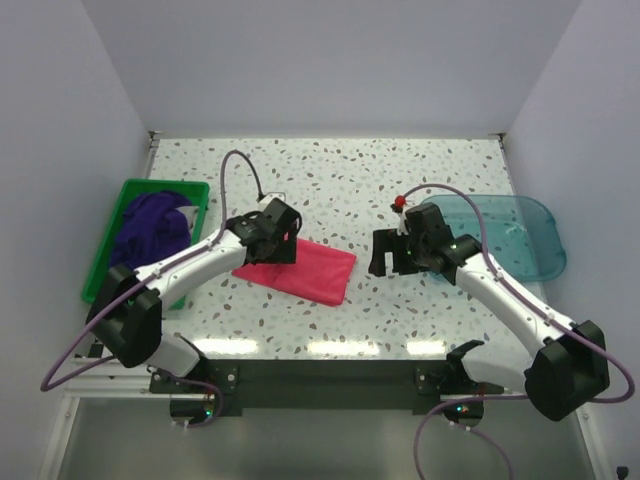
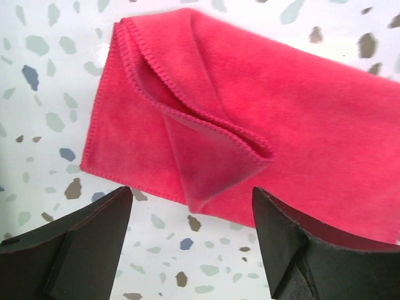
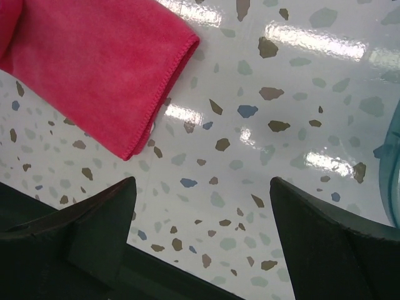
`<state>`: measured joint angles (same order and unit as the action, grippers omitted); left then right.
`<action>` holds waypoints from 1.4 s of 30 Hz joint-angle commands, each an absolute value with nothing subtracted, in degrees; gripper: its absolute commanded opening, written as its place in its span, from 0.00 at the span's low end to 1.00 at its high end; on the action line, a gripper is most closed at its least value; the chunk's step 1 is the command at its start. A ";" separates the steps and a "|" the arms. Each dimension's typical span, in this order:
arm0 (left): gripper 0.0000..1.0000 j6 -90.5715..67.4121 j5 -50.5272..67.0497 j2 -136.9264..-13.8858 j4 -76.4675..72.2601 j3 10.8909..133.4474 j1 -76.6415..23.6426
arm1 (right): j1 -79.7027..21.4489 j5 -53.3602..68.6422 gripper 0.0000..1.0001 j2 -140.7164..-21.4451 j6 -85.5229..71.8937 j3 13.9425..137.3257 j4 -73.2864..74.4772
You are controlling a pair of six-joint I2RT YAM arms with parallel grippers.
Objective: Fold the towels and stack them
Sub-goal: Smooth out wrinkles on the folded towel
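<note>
A hot pink towel (image 1: 305, 270) lies folded on the speckled table between the arms. In the left wrist view the pink towel (image 2: 262, 119) shows a loose folded-over flap near its end. My left gripper (image 1: 281, 249) is open and empty, just above the towel's left end; it also shows in the left wrist view (image 2: 192, 206). My right gripper (image 1: 382, 262) is open and empty over bare table right of the towel, whose right end shows in the right wrist view (image 3: 100, 69). Dark purple towels (image 1: 152, 225) lie in the green bin. A pale towel is in the bin too.
The green plastic bin (image 1: 110, 238) stands at the table's left edge. A translucent teal tray (image 1: 520, 232) sits at the right, its rim at the right wrist view's edge (image 3: 395, 181). White walls close the table on three sides.
</note>
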<state>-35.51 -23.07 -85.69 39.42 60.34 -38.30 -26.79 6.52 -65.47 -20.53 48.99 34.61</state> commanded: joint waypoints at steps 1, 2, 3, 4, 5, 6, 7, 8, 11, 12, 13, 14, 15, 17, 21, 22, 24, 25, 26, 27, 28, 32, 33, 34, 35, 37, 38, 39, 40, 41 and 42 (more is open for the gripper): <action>0.83 -38.49 -19.34 -83.32 34.90 62.31 -38.93 | -27.33 9.05 0.91 -68.89 -20.13 51.67 30.76; 0.84 -38.50 -19.60 -84.54 34.54 62.75 -38.94 | -27.51 8.79 0.91 -69.43 -20.21 52.11 30.50; 0.84 -38.32 -20.30 -85.25 34.80 63.28 -39.02 | -27.51 8.53 0.91 -69.96 -20.30 52.38 30.15; 0.84 -38.06 -21.43 -86.04 34.80 64.06 -39.02 | -27.42 8.35 0.91 -70.48 -20.65 52.47 29.36; 0.84 -37.88 -22.14 -87.96 35.59 64.68 -39.02 | -27.51 8.26 0.91 -70.84 -20.92 52.47 29.09; 0.84 -37.45 -22.76 -88.85 36.03 65.30 -39.20 | -27.51 8.35 0.91 -71.27 -21.09 52.64 29.09; 0.83 -37.09 -23.72 -90.08 36.21 66.17 -39.46 | -27.51 8.61 0.91 -71.54 -21.35 52.82 29.18; 0.82 -36.92 -24.25 -90.61 36.04 66.36 -39.64 | -27.51 8.79 0.91 -71.63 -21.44 52.74 29.09; 0.78 -36.39 -25.84 -92.89 35.77 67.67 -40.52 | -27.51 8.70 0.91 -71.54 -21.45 51.95 28.83; 0.77 -36.30 -26.10 -93.51 35.77 68.11 -40.95 | -27.51 8.61 0.91 -71.46 -21.36 51.77 28.83; 0.76 -36.21 -26.45 -94.82 35.77 68.72 -41.13 | -27.51 8.61 0.91 -71.54 -21.44 51.68 28.92; 0.74 -36.12 -26.54 -95.36 35.95 69.17 -41.31 | -27.51 8.70 0.91 -71.72 -21.45 51.68 29.09; 0.72 -36.04 -26.72 -95.88 36.03 69.43 -41.48 | -27.51 8.70 0.91 -71.72 -21.36 51.85 29.09; 0.62 -35.95 -27.07 -96.76 36.12 69.96 -41.57 | -27.51 8.44 0.90 -71.46 -21.36 51.86 29.18; 0.43 -36.30 -29.53 -96.50 37.35 69.96 -41.40 | -27.51 8.00 0.91 -71.63 -20.74 52.12 29.53; 0.37 -36.47 -30.58 -96.24 38.05 69.70 -41.31 | -27.51 8.00 0.91 -71.63 -20.66 52.29 29.62; 0.30 -36.82 -31.29 -95.72 38.32 69.09 -40.96 | -27.42 8.26 0.91 -71.72 -20.57 52.29 29.62; 0.25 -37.09 -31.64 -95.19 38.58 68.30 -40.78 | -27.51 8.26 0.91 -71.81 -20.39 52.29 29.62; 0.23 -37.18 -31.90 -94.75 38.76 67.86 -40.43 | -27.51 8.35 0.91 -71.81 -20.39 52.29 29.62; 0.22 -37.53 -31.90 -94.40 38.85 66.72 -39.73 | -27.51 8.44 0.91 -71.89 -20.22 52.47 29.62; 0.20 -37.70 -32.25 -93.44 38.85 66.10 -39.38 | -27.51 8.44 0.91 -71.98 -20.21 52.47 29.62; 0.17 -38.06 -32.87 -90.62 39.20 62.85 -37.18 | -27.42 8.61 0.91 -72.25 -19.78 52.56 29.88; 0.17 -37.97 -32.96 -90.09 39.20 61.54 -36.22 | -27.51 8.79 0.91 -72.33 -19.60 52.56 29.80; 0.17 -38.06 -33.13 -88.96 39.29 60.83 -35.69 | -27.51 8.79 0.91 -72.25 -19.60 52.56 29.88; 0.16 -38.06 -33.31 -88.42 39.37 60.12 -35.16 | -27.51 8.88 0.91 -72.33 -19.60 52.47 29.88; 0.16 -37.88 -33.40 -86.85 39.03 58.19 -33.40 | -27.51 8.96 0.91 -72.33 -19.51 52.38 29.80; 0.16 -37.53 -33.22 -86.40 38.76 57.49 -32.27 | -27.51 8.96 0.91 -72.33 -19.42 52.21 29.88; 0.16 -37.27 -32.96 -85.70 38.59 56.44 -31.73 | -27.51 9.05 0.91 -72.33 -19.25 52.12 29.97; 0.16 -37.09 -32.87 -85.43 38.06 55.82 -31.21 | -27.51 9.14 0.91 -72.33 -19.25 52.03 29.97; 0.16 -36.74 -32.96 -85.34 37.80 55.38 -30.33 | -27.51 9.14 0.91 -72.42 -19.25 51.94 29.97; 0.16 -36.65 -32.52 -85.34 37.62 54.50 -29.80 | -27.51 9.14 0.91 -72.33 -19.16 51.86 29.88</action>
<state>-36.42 -30.92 -87.22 38.79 56.29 -31.46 -27.33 7.55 -72.12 -20.25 50.15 30.76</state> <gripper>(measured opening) 0.162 0.906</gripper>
